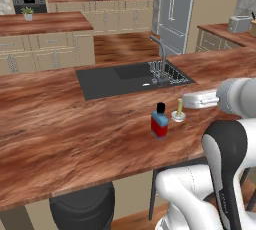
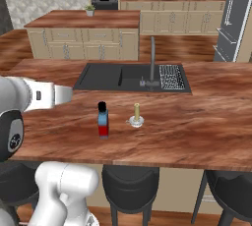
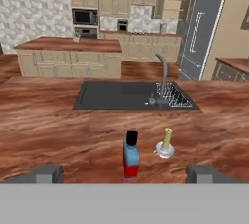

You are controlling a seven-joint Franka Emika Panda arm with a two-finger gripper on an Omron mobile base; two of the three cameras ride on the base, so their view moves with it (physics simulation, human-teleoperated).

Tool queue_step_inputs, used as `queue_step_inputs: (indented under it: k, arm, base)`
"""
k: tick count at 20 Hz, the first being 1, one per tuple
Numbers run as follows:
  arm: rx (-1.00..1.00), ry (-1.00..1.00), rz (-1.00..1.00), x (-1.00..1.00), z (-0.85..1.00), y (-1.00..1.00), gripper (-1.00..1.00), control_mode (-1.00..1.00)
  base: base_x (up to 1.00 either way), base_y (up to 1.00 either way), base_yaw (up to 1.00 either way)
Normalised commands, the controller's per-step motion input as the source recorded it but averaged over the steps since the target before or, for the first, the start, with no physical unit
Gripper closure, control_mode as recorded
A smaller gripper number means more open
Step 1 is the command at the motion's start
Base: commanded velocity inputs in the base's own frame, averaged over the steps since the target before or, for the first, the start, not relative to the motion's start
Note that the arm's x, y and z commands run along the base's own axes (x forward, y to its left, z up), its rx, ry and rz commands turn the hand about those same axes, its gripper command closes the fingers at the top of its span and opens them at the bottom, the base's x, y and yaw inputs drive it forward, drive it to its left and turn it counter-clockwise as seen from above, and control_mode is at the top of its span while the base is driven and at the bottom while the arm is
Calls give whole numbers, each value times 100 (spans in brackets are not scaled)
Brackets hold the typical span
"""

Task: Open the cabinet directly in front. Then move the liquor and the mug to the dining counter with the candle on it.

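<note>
Red-and-blue liquor [image 3: 131, 154] stands beside the candle [image 3: 166, 142] on the counter [image 3: 58, 130]; fingers [image 3: 124, 174] open, empty — backing off carelessly could topple both.

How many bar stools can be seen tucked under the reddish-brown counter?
3 dark round bar stools in the right base view: one left, one centre, one right. More may be hidden beyond the picture edges.

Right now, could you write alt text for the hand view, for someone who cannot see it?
A red and blue liquor bottle stands upright on a reddish wood dining counter, apart from a pale candle in a white dish. Behind them are a black sink and grey faucet; the jaws stand open.
</note>
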Motion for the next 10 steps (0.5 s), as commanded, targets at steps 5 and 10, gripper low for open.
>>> queue_step_inputs:
  k: [5, 10]
  arm:
    - [0, 0, 0, -40, -1, 8, -100, 100]
    - [0, 0, 0, 0, 0, 0, -100, 100]
  base:
    - [-20, 5, 0]
    - [-100, 14, 0]
